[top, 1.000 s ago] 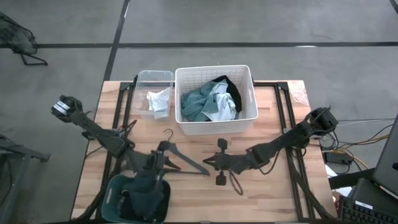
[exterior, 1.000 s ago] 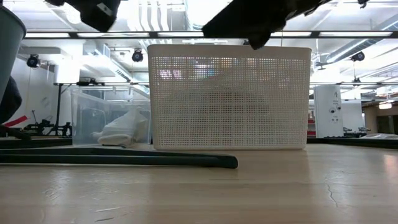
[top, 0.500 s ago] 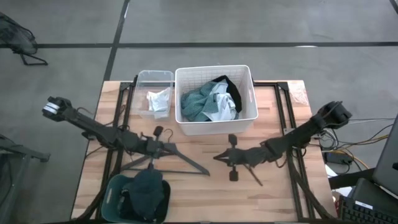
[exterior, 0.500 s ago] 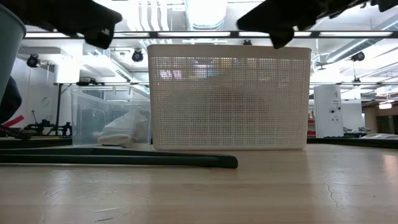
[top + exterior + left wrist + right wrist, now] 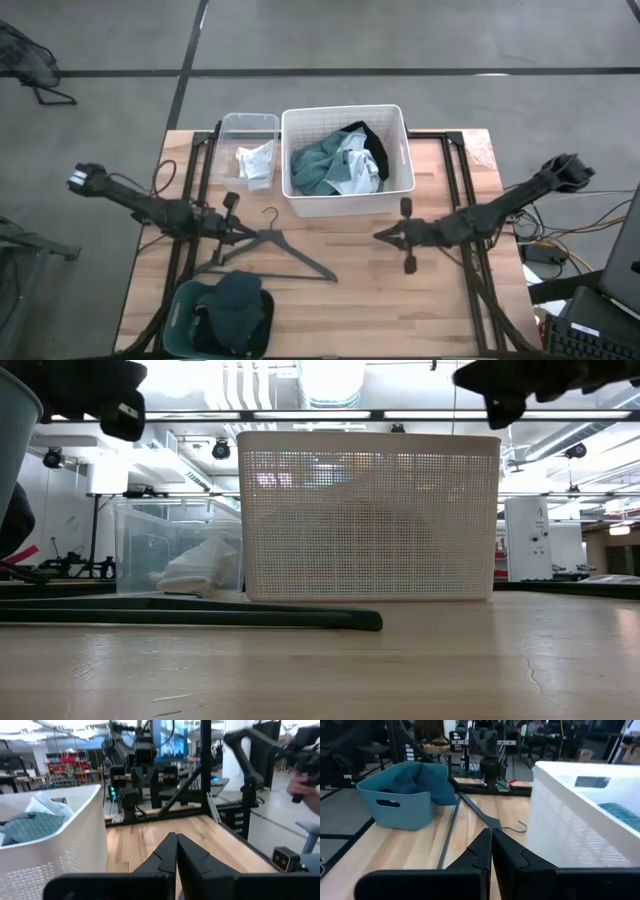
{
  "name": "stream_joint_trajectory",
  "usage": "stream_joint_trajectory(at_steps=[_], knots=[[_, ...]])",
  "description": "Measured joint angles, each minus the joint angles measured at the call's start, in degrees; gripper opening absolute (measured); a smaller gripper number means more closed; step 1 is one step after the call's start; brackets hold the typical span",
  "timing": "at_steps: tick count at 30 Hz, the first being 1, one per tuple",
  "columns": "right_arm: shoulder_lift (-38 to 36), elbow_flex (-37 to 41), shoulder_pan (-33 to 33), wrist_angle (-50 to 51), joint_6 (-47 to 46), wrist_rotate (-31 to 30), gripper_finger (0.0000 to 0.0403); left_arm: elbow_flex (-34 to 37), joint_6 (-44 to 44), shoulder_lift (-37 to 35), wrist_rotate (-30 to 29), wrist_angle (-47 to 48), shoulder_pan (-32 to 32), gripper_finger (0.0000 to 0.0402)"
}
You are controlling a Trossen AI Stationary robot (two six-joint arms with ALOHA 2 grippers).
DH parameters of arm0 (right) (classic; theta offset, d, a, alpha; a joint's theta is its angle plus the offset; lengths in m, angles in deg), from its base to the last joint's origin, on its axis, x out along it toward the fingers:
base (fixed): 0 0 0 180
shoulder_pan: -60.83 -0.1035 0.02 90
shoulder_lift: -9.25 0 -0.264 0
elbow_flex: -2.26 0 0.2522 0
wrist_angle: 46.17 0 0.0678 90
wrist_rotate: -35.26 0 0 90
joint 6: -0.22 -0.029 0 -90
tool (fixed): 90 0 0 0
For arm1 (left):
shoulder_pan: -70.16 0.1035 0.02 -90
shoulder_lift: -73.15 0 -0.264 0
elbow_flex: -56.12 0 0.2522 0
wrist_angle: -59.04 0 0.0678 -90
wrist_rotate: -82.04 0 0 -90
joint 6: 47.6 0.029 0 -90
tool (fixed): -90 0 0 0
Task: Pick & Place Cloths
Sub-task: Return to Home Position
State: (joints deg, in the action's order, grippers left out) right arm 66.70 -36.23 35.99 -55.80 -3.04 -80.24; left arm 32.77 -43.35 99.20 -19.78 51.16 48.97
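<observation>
A white mesh basket [image 5: 400, 150] at the table's far middle holds a teal-green cloth [image 5: 318, 165], a white one [image 5: 352, 172] and a black one [image 5: 372, 150]. A white-grey cloth [image 5: 254, 162] lies in the clear bin [image 5: 250, 125] to its left. A dark teal cloth [image 5: 238, 300] lies in the teal bin [image 5: 182, 305] at the near left. My left gripper [image 5: 243, 233] hovers shut and empty left of the basket, above the black hanger. My right gripper [image 5: 379, 236] hovers shut and empty near the basket's front right.
A black clothes hanger [image 5: 285, 256] lies flat on the table between the teal bin and the basket, its hook [image 5: 268, 213] toward the basket. Bare wood lies between the two grippers. Black frame rails [image 5: 463, 190] run along both table sides.
Both arms have drawn back with their fingers level. My left gripper has gone from over the teal bin toward the table's left edge and a little toward the far edge. My right gripper has gone toward the right edge. The hanger and cloths have stayed put.
</observation>
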Motion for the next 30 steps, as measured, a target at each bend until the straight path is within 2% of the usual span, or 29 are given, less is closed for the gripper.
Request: stream_joint_trajectory(at_steps=[8,14,19,23,25,30], knots=[[-15.4,8.3,2.2,0.1,3.3,4.7,0.0008,1.5,0.9,-9.8,0.0,4.8,0.0,0.0014],[-28.9,15.3,5.7,1.3,1.3,10.4,0.0008,1.2,0.2,-14.6,-0.2,9.8,0.0,0.0009],[-38.3,20.0,6.1,4.0,1.0,10.5,0.0008,1.3,1.0,-19.6,-0.6,14.8,0.0,0.0013],[-45.0,23.6,6.1,3.9,1.0,10.7,0.0008,1.4,1.3,-24.1,-3.9,21.6,0.0,0.0011],[-48.0,24.3,6.2,7.2,1.1,11.5,0.0008,1.4,1.1,-26.0,-4.6,23.8,0.0,0.0009],[-55.1,24.3,6.2,15.2,1.2,11.8,0.0008,2.4,1.4,-25.7,-5.7,25.9,0.0,0.0011]])
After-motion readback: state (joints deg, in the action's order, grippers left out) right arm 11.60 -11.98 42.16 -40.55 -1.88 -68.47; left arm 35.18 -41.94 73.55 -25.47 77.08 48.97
